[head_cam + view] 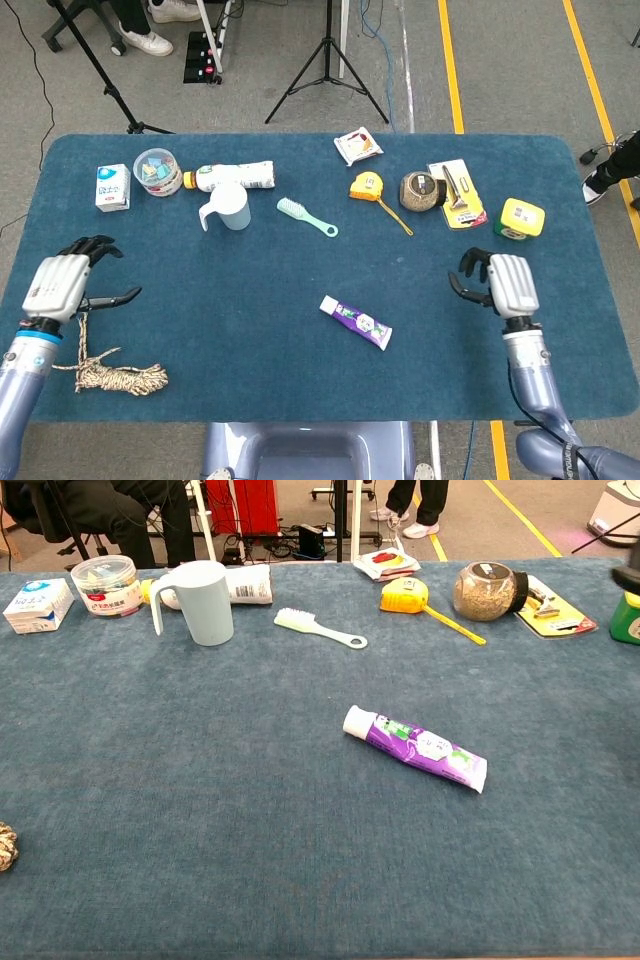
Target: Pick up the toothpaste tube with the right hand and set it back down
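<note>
1. Toothpaste tube (pixel 356 322) flat on the blue table cover (pixel 300 380), near the middle, cap end toward the robot's left, crimped end toward its right; nothing touching it.
2. Right hand (pixel 498 283) well apart from the tube, off to its right near the table's right side, holding nothing, fingers loosely curled and apart, thumb out toward the tube.
3. Left hand (pixel 62 285) far off at the left edge, also holding nothing, fingers apart; a coil of rope (pixel 112 376) just below it.
4. Judging from that layout: set-down apparently done, tube resting free on the cover and the right hand clear of it; little or nothing left of the task beyond perhaps parking the arm.
5. Further out, untouched along the far side: pale blue mug (pixel 196 602), light green brush (pixel 319 627), yellow tape measure (pixel 404 595), round jar (pixel 485 590).
6. In the chest view, neither hand clearly visible; only the tube lying alone at mid-table.
</note>
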Tool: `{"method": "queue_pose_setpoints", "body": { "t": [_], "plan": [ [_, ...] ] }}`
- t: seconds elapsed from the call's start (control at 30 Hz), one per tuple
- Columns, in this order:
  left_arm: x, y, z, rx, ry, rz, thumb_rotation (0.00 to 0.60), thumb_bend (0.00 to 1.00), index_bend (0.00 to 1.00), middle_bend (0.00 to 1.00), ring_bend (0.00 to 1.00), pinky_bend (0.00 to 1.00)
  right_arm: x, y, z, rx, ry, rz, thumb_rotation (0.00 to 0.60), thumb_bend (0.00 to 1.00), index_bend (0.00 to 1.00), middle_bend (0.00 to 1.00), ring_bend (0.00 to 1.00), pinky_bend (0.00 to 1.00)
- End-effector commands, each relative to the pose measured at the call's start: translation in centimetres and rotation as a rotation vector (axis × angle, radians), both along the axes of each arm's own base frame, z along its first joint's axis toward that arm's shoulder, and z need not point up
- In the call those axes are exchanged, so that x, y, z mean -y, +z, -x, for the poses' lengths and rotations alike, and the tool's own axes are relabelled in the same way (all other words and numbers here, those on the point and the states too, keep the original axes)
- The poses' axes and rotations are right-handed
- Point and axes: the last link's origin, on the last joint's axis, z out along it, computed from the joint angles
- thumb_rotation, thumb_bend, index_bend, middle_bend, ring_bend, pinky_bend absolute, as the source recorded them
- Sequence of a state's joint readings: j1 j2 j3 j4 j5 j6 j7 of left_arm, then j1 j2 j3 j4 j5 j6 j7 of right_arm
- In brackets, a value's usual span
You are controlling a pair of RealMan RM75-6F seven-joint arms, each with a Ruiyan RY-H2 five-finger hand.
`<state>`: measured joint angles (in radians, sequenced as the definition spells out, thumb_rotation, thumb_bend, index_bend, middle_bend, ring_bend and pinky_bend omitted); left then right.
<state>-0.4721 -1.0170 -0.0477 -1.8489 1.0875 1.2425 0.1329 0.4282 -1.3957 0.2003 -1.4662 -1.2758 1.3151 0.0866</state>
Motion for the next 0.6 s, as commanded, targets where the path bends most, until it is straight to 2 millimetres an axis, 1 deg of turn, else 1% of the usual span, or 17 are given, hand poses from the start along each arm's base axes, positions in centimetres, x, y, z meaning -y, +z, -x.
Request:
{"method": "queue_pose_setpoints", "body": {
  "t": [0.03, 0.17, 0.27, 0.43, 0.6],
  "plan": [
    [1.5, 0.5, 1.9, -0.046, 0.036, -0.021, 0.270, 0.10, 0.31, 0.23, 0.17, 0.27, -0.9, 1.0, 1.7, -0.054, -0.039, 0.025, 0.410, 0.43, 0.61, 0.65, 0.72, 0.70],
    [2.7, 1.0, 3.0, -0.052, 0.045, -0.053, 0.272, 0.10, 0.31, 0.23, 0.17, 0.27, -2.2, 1.5, 3.0, -0.100, -0.074, 0.024, 0.415, 0.43, 0.61, 0.65, 0.72, 0.70],
    [4.1, 1.5, 3.5, -0.033, 0.032, -0.112, 0.271, 0.10, 0.31, 0.23, 0.17, 0.27, -3.5, 2.0, 4.4, -0.106, -0.111, 0.037, 0.416, 0.43, 0.61, 0.65, 0.72, 0.70],
    [6.3, 1.7, 4.3, -0.016, 0.014, -0.165, 0.272, 0.10, 0.31, 0.23, 0.18, 0.27, -5.4, 2.7, 5.7, -0.125, -0.147, 0.061, 0.416, 0.43, 0.61, 0.65, 0.72, 0.70],
    [8.4, 1.7, 5.0, 0.010, 0.025, -0.164, 0.271, 0.10, 0.31, 0.25, 0.19, 0.27, -7.5, 3.4, 6.7, -0.150, -0.177, 0.075, 0.416, 0.43, 0.61, 0.65, 0.72, 0.70]
  ]
}}
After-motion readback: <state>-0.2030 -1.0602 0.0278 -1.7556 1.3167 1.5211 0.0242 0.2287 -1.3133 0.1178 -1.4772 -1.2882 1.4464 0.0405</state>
